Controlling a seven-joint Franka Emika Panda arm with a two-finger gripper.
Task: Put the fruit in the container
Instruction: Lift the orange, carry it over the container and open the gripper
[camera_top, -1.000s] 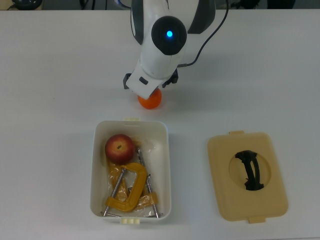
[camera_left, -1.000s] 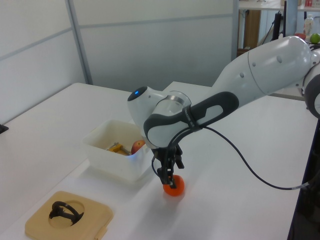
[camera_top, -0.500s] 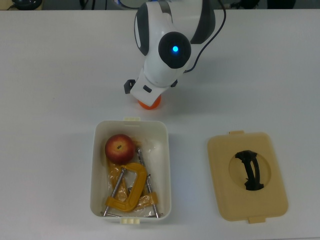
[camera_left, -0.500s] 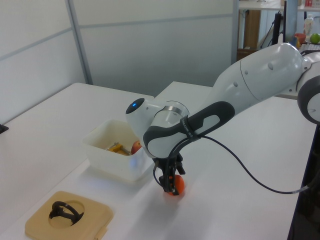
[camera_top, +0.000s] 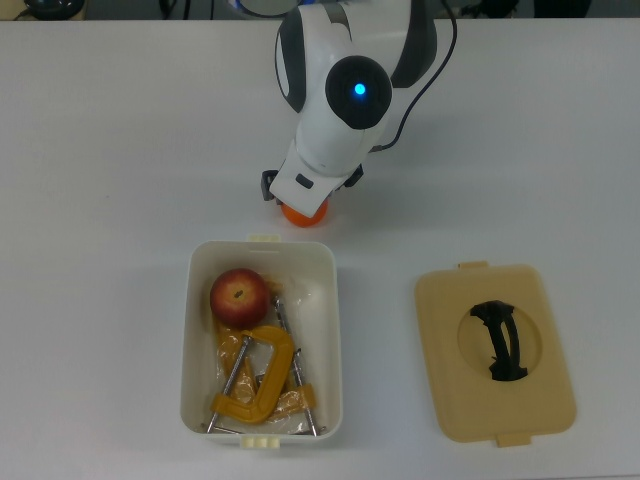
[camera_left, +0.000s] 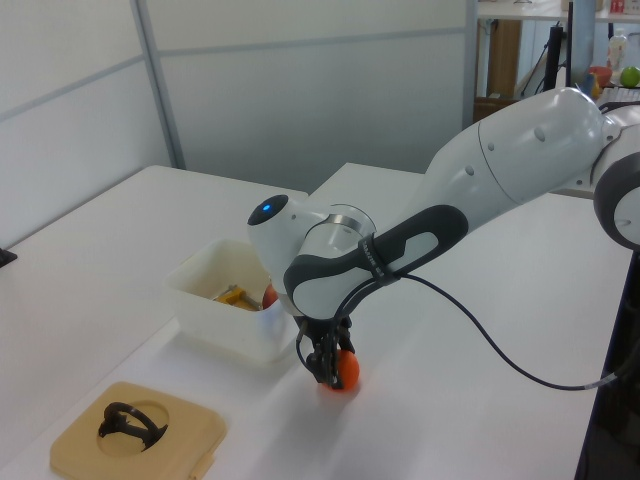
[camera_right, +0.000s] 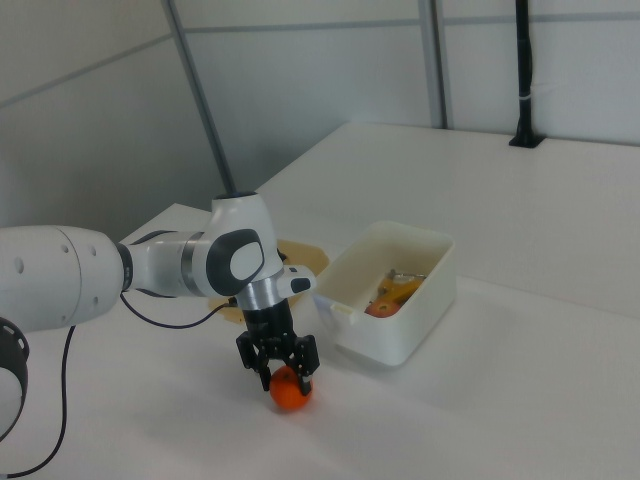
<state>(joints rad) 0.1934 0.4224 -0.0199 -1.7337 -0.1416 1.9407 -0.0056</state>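
The step in hand looks like the pick-up of the second fruit: the gripper (camera_right: 279, 371) is down over the orange (camera_right: 290, 391), which sits on the white table (camera_top: 100, 150) just beside the short end of the container (camera_top: 330, 330). In the right view the fingers (camera_right: 306, 354) stand astride the orange, one on each side and close against it, but I cannot tell whether they have clamped it or only bracket it. The orange appears to rest on the table, not lifted.

The apple (camera_top: 240, 295) is already in the container, lying in the corner nearest the arm in the top view, next to a yellow C-clamp (camera_top: 262, 385) (which is no part of the job). The tan lid (camera_top: 495, 355) lies flat and well apart, on the top view's right.

By my reckoning the task is about half done. The next move calls for a firm closure on the orange, a lift high enough to clear the container's wall, a short carry over it, and a release into the free space beside the apple.

The orange is small, round, bright and smooth; it could roll if nudged
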